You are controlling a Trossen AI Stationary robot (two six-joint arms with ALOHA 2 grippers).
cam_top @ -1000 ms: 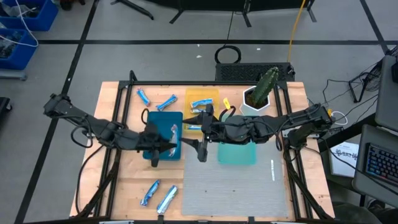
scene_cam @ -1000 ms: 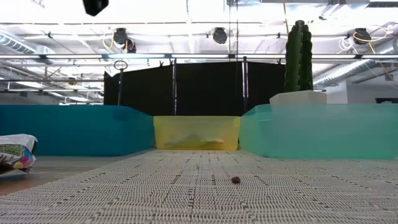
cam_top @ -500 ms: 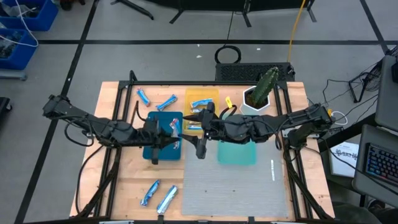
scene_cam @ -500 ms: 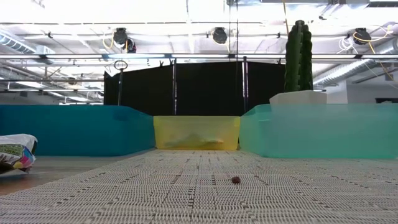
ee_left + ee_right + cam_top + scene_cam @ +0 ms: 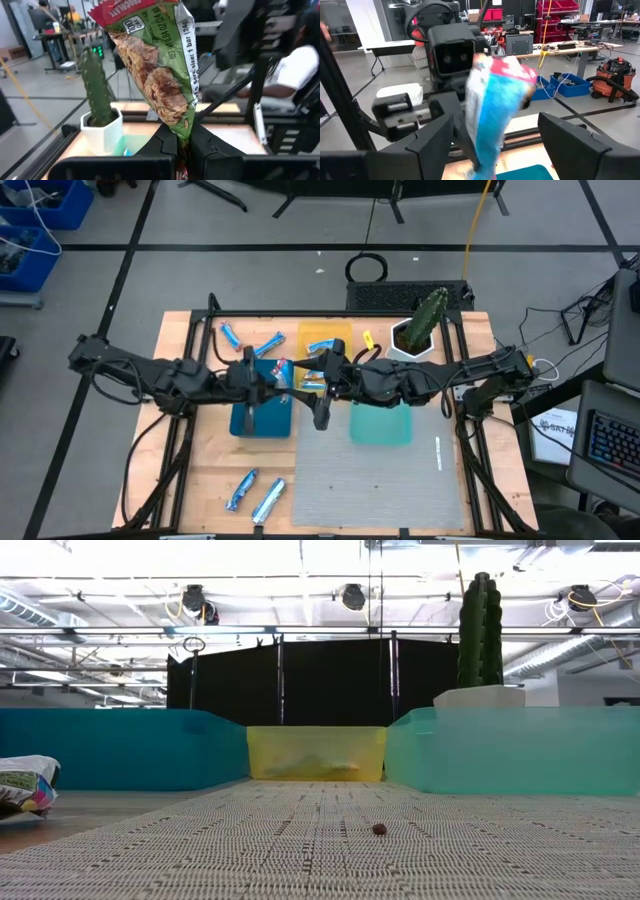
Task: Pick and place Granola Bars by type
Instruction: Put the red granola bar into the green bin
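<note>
Two dark jointed arms with black cables and blocky black claw fingers (image 5: 427,145)

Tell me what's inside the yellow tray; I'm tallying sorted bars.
The yellow tray shows one blue-and-white bar near its far end and more between the right gripper's fingers. The right arm covers some of its near part, so other bars there may be hidden.

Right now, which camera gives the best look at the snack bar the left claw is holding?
The left wrist view: the granola bar stands upright, pinched in the left gripper, wrapper print readable. The right wrist view shows it blurred. The high view shows it small but plain. The low view misses it.
</note>
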